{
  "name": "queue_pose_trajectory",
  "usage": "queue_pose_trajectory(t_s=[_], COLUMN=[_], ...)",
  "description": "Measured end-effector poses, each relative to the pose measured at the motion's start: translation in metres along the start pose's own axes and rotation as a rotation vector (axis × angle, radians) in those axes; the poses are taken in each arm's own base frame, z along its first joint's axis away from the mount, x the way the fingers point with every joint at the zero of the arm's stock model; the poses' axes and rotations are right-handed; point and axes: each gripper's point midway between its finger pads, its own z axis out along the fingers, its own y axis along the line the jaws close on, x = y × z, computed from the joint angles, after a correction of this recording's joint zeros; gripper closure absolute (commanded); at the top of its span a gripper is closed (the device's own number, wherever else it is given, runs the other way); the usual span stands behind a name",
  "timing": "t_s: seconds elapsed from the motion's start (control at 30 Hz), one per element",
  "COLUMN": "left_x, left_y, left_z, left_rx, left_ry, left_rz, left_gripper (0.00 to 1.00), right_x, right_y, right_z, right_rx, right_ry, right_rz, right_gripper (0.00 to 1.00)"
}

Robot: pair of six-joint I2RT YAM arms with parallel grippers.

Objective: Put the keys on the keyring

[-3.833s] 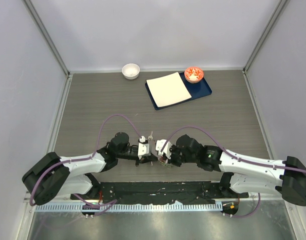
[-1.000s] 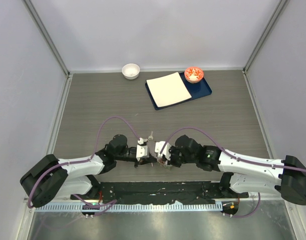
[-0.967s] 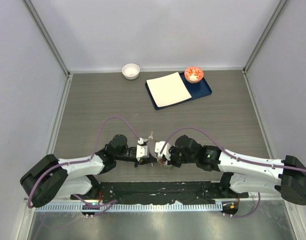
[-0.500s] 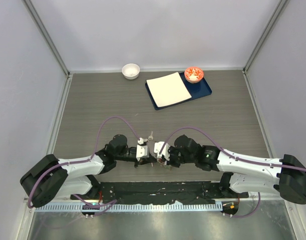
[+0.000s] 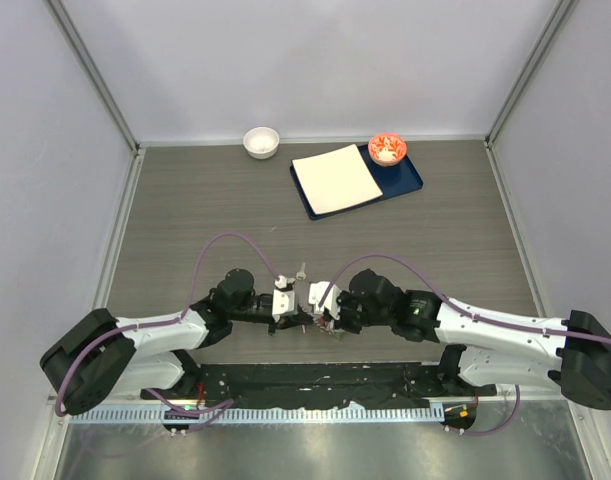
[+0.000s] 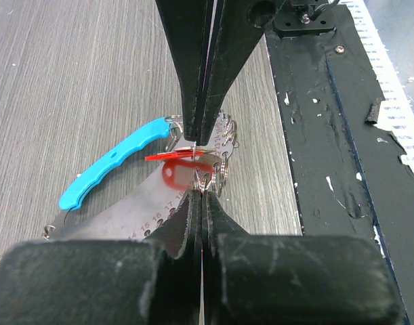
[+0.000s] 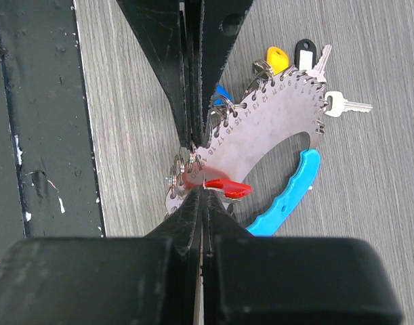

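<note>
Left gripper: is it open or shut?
Shut. The left gripper shows its fingers pressed together, only a hairline seam between, tips by the red key. Whether they pinch anything, cannot tell.

Light-blue crescent handle on silver keyring plate stamped with black numbers, red key head, yellow key head, blue key head, black tag with white label, grey wood-grain table, white-flecked black rail, navy tray, white bowl
</note>
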Motion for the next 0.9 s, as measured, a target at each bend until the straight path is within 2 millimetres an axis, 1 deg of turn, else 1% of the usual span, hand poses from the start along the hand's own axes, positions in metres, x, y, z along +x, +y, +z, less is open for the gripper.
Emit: queue_pose_trajectory(t_s=[0.9], left_x=[0.0012], left_y=[-0.0007], left_z=[-0.0003], left_rx=[0.001], left_ry=[0.002], left_rz=[-0.003], left_gripper=[1.0], right_x=[-0.0016], right_y=[0.0031], right_z=[0.0045], right_rx=[-0.024], right_ry=[-0.005], right_rz=[-0.006], right_gripper=[0.99])
